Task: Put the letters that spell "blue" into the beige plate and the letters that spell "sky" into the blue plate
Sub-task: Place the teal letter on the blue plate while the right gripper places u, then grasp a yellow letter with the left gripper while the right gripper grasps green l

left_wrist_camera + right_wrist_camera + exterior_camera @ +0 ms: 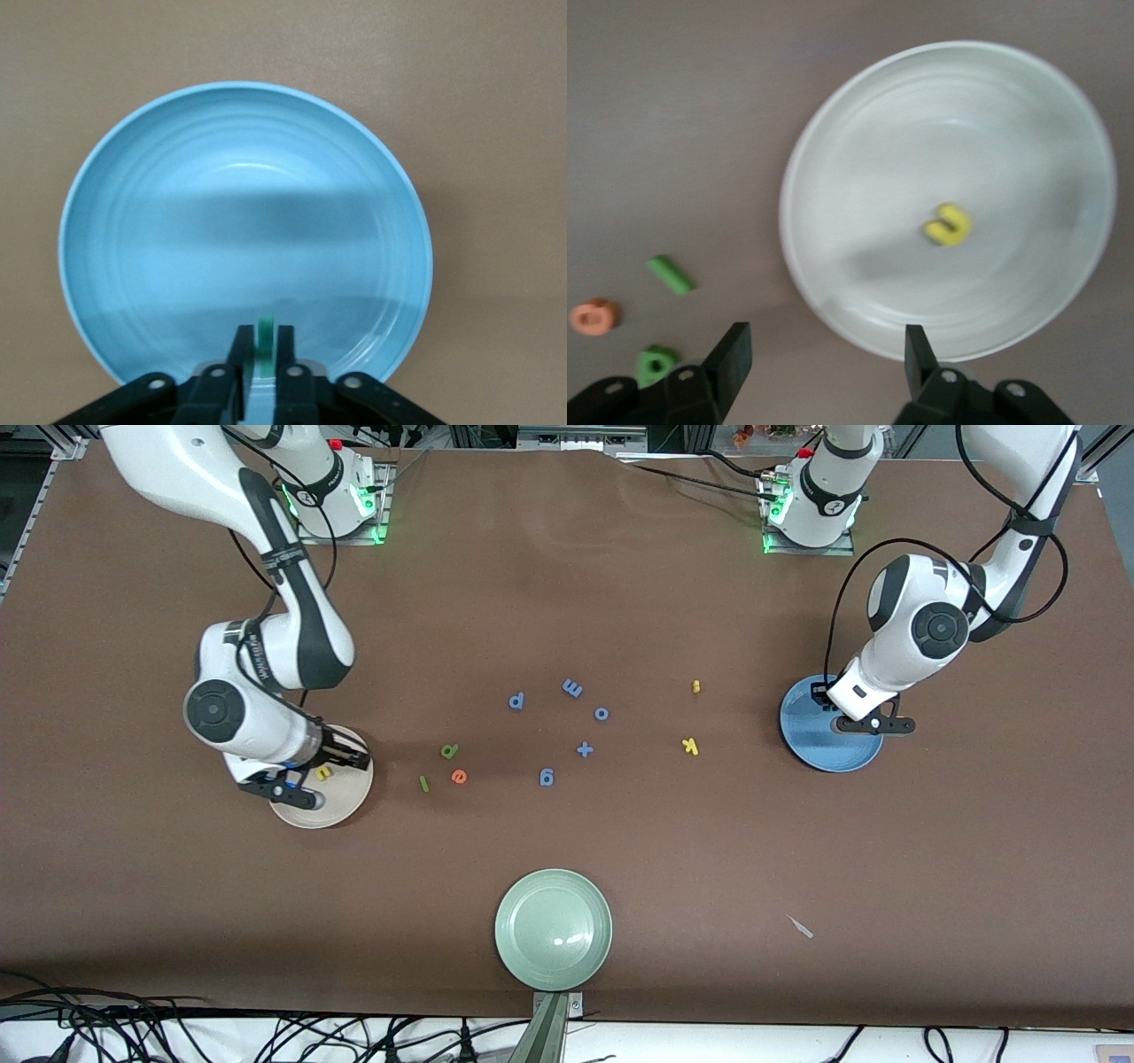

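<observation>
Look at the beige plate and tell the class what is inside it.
One yellow u lies in the beige plate, under the open right gripper. In the front view that arm covers part of the plate, but the right wrist view shows almost all of it, holding nothing else.

From my seat, the brown counter (567, 584) fills nearly the whole front view, its cloth-like cover matte and slightly rippled near the twelve o'clock edge. At that edge I see two metal mounting plates (341, 531) glowing with small green lights, and past them, dark framing and clutter I can't make out. Along the six o'clock edge runs a pale strip of floor (797, 1045) tangled with black cables (106, 1027), and a grey metal bracket (551, 1027) pokes up at centre. Overhead light is even, with soft shadows. A small pale scrap (801, 927) lies toward four o'clock.
</observation>
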### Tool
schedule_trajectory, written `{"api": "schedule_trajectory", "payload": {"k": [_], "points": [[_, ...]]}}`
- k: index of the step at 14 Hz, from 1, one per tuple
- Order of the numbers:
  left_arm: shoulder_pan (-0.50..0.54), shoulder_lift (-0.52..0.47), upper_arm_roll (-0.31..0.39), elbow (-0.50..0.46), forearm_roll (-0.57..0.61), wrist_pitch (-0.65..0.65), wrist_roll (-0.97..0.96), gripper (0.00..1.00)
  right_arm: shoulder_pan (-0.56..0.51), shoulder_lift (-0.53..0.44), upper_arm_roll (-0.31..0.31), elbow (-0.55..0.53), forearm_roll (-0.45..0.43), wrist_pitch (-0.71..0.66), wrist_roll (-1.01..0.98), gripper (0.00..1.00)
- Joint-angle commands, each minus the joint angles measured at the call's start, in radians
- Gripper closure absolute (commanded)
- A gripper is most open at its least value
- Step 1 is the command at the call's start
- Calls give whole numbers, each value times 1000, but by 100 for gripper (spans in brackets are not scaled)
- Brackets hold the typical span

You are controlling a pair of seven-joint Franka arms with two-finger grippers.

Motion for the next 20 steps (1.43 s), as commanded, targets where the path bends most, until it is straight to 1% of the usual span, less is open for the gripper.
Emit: {"api": "schedule_trajectory", "payload": {"k": [1,2,3,4,5,9,11,12,14,16,18,20], "points": [[5,9,-7,31,35,-8,-7,62,69,99,13,129,19,-7,144,22],[4,12,-12,37,34,-8,-12,59,96,122,13,148,17,-4,186,22],[-3,10,-15,43,25,-8,-56,56,121,139,13,148,14,14,197,22],[-18,9,-33,43,23,-8,-137,56,127,151,13,134,11,45,195,22],[-44,15,-68,43,32,0,-213,56,129,163,13,125,6,60,191,22],[-133,27,-119,37,34,1,-412,56,129,180,13,123,-1,79,175,22],[-176,39,-157,34,34,1,-470,56,130,198,13,123,0,105,157,22],[-200,52,-158,34,34,13,-477,56,129,203,13,120,0,115,157,22],[-259,87,-159,24,35,105,-525,56,127,206,11,113,-1,122,152,24],[-265,102,-162,27,35,142,-539,56,121,208,7,113,-1,123,114,24],[-280,116,-162,27,35,153,-550,56,117,228,7,113,-1,161,108,24],[-296,144,-161,24,35,196,-564,57,118,232,7,110,-1,171,108,30]]}}
